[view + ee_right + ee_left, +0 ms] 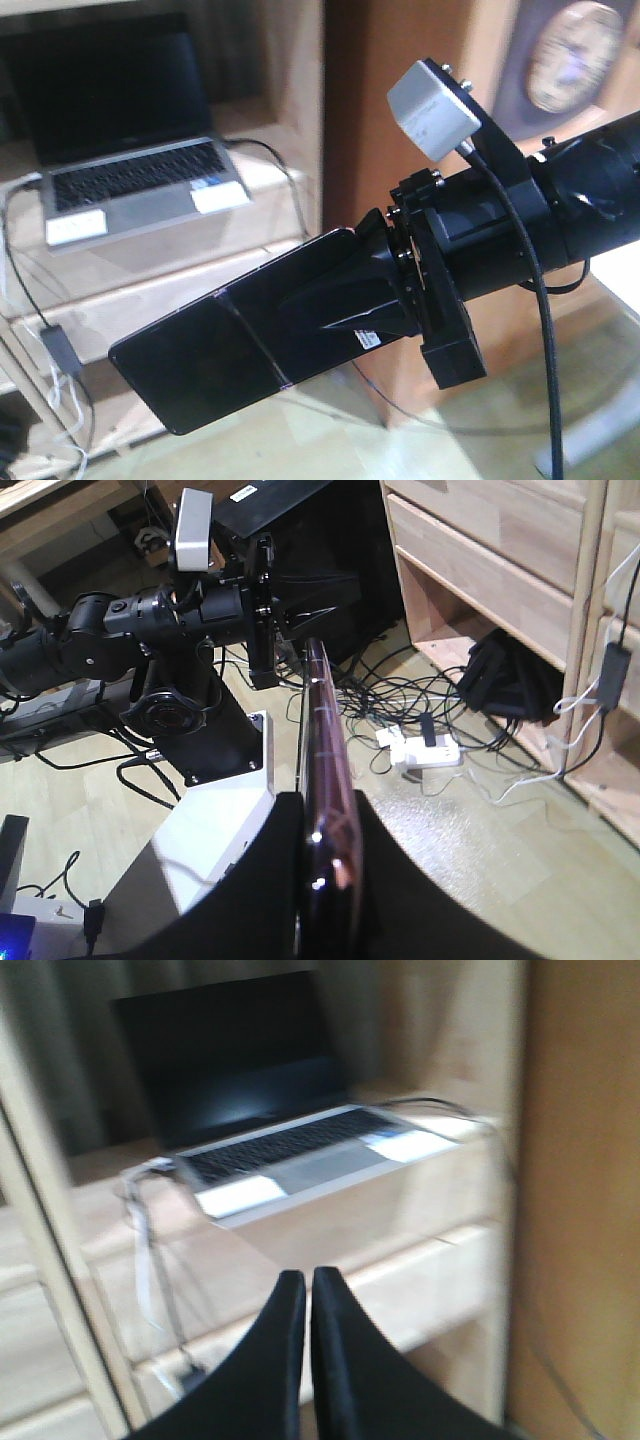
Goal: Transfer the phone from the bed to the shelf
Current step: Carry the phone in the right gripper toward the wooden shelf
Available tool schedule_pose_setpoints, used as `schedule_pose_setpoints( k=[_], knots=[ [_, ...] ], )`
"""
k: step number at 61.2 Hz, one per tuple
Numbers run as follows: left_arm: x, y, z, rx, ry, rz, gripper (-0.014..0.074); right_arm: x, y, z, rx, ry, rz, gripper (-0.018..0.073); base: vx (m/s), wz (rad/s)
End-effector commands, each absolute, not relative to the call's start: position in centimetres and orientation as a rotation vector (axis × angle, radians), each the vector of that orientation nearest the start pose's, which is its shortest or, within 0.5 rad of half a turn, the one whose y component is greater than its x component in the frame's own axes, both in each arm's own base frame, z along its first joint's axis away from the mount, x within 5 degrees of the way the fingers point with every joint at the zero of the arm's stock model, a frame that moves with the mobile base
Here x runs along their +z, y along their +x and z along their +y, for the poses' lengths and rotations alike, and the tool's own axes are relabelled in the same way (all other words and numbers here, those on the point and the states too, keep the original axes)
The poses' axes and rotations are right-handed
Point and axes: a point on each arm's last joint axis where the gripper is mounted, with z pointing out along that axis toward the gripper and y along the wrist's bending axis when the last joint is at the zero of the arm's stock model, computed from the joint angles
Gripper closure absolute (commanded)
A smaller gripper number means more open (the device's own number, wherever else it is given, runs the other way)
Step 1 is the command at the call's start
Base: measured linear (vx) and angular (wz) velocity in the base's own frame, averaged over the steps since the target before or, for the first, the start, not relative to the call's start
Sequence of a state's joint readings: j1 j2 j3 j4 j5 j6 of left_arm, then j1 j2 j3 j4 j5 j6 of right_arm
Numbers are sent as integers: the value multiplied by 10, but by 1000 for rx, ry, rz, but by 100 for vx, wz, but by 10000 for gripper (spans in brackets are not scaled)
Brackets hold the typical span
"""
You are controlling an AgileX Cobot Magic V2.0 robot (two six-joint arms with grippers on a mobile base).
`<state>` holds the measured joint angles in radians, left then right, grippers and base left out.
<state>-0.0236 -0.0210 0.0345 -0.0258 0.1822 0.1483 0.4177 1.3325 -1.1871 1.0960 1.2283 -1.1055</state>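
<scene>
right pincer [345, 285] grips only one end of the phone [220, 350]; its long overhang could catch the shelf [130, 295] and lever loose; left pincer [307, 1275] closed, empty

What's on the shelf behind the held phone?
An open grey laptop sits on the shelf board, a cable running off it. The phone, clamped in the right gripper, covers part of the lower boards.

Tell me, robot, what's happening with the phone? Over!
Left gripper shut, empty. Right gripper shut on phone, held in air near shelf. Laptop takes up one shelf board.
</scene>
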Motion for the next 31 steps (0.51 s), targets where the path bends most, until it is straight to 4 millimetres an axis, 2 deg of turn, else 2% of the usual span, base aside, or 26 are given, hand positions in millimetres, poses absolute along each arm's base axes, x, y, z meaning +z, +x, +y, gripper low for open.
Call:
schedule_pose_setpoints(
  k=[1, 31],
  knots=[
    [201, 55, -2, 64, 106, 1578, 595, 394, 185, 171, 1278, -1352, 1722, 561, 31, 28],
    [201, 55, -2, 64, 106, 1578, 595, 394, 185, 171, 1278, -1352, 1722, 561, 27, 38]
  ],
)
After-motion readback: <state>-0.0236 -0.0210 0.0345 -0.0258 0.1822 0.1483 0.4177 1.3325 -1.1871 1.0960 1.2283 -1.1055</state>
